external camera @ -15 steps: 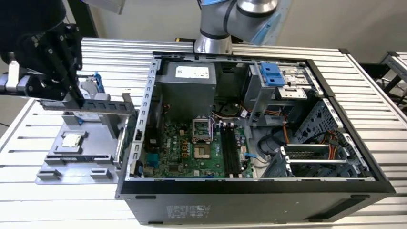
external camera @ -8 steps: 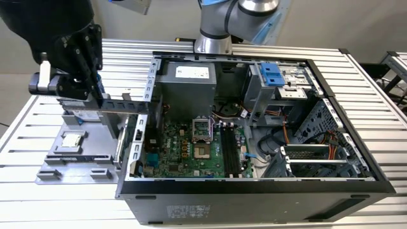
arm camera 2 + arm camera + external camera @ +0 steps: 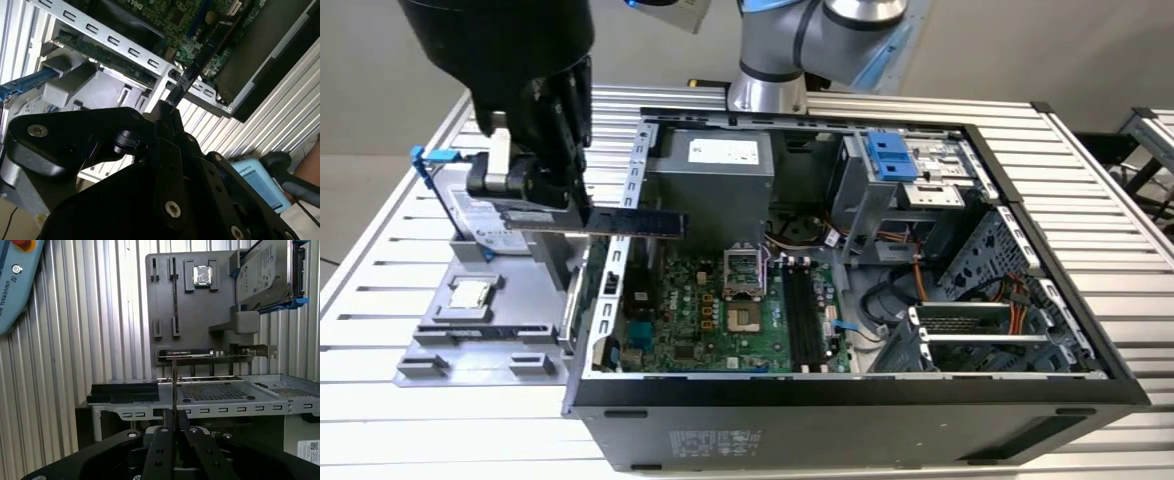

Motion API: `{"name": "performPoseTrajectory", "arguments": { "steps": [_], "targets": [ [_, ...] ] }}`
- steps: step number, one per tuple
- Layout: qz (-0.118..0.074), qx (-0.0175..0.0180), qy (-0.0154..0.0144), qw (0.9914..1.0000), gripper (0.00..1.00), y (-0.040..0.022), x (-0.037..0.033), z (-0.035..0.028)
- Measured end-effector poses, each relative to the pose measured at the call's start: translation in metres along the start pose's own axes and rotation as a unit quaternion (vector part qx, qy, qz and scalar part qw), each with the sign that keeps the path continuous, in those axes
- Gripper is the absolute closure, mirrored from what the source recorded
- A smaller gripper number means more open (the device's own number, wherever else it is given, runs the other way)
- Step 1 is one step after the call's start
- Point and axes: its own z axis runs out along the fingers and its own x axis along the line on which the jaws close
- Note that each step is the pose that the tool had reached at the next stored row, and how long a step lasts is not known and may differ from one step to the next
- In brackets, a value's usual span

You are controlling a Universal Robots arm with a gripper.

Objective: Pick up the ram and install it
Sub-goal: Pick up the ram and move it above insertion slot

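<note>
The ram [image 3: 638, 221] is a long dark stick held level above the left wall of the open computer case [image 3: 854, 400]. My gripper [image 3: 550, 212] is shut near the middle of it, and one end points over the motherboard [image 3: 720, 315]. In both wrist views the ram [image 3: 196, 62] [image 3: 173, 382] appears edge-on, sticking out from between my closed fingers [image 3: 172, 117] [image 3: 162, 432]. The long memory slots [image 3: 803, 318] lie on the motherboard, lower and further to the exterior view's right than the stick.
A grey holder tray [image 3: 487, 335] beside the case carries a small square processor chip [image 3: 470, 292] [image 3: 202, 275] and a hard drive [image 3: 483, 222] [image 3: 262, 272] with blue brackets. A power supply [image 3: 714, 175] and drive cage [image 3: 907, 165] fill the case's rear. A teach pendant [image 3: 15, 280] is beside the slatted table.
</note>
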Motion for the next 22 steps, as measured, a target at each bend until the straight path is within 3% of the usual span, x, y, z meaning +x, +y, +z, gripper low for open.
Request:
{"name": "performPoseTrajectory", "arguments": {
  "steps": [22],
  "targets": [
    [0.0,0.0,0.0,1.0,1.0,-0.0997,-0.0106,0.0011]
  ]
}}
